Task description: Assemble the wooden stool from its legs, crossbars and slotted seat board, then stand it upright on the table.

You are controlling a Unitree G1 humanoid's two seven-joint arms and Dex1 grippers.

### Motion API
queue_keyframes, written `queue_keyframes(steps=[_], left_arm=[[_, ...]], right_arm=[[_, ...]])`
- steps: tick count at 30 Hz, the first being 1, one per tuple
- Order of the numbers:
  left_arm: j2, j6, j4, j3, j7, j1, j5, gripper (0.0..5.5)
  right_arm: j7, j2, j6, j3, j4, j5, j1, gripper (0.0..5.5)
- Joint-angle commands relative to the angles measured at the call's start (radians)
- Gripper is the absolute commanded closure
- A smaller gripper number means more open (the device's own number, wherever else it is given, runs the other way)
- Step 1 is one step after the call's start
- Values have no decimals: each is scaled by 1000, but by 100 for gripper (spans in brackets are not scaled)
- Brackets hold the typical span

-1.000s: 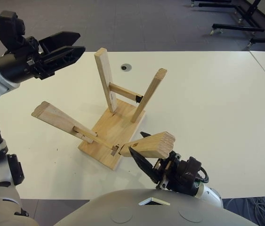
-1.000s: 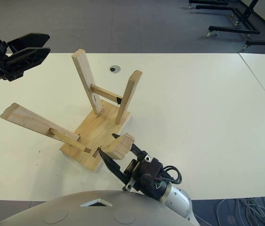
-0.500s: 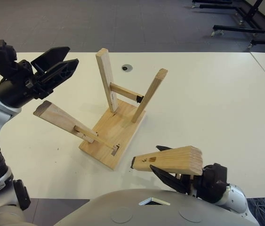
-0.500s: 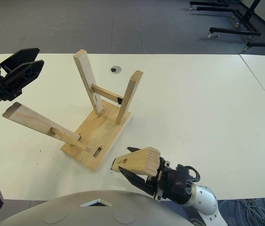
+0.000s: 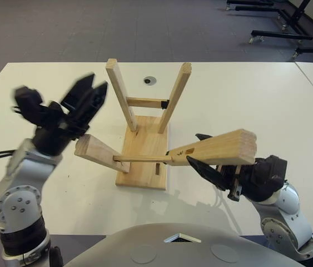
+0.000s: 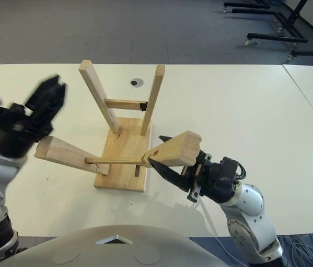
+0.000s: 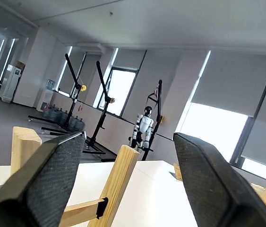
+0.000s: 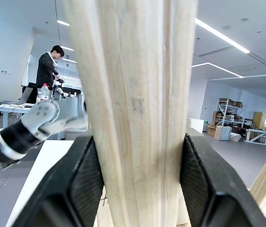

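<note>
our right gripper (image 5: 200,151) is clenched on a stool leg (image 5: 217,149), holding it tilted above the near end of the seat board (image 5: 144,147), which lies flat on the table (image 5: 256,94). a thin crossbar (image 5: 142,160) runs toward that leg's tip from a second leg (image 5: 95,151) resting at the board's left edge. our left gripper (image 5: 94,89) hovers spread wide just above it.

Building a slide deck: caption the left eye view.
Right tool grips a stool leg, crossbar fixed only to the second leg by the seat board; left tool open nearby.
</note>
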Motion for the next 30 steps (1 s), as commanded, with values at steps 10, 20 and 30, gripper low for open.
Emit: queue_keyframes(steps=[10, 20, 30], left_arm=[[77, -12, 62, -36, -6, -64, 29, 210], [81, -12, 50, -60, -4, -59, 23, 210], [76, -20, 42, -87, -3, -55, 27, 210]], right_arm=[[161, -5, 135, -95, 130, 107, -48, 343], [375, 100, 94, -69, 240, 89, -77, 343], [387, 188, 110, -57, 329, 48, -160, 343]])
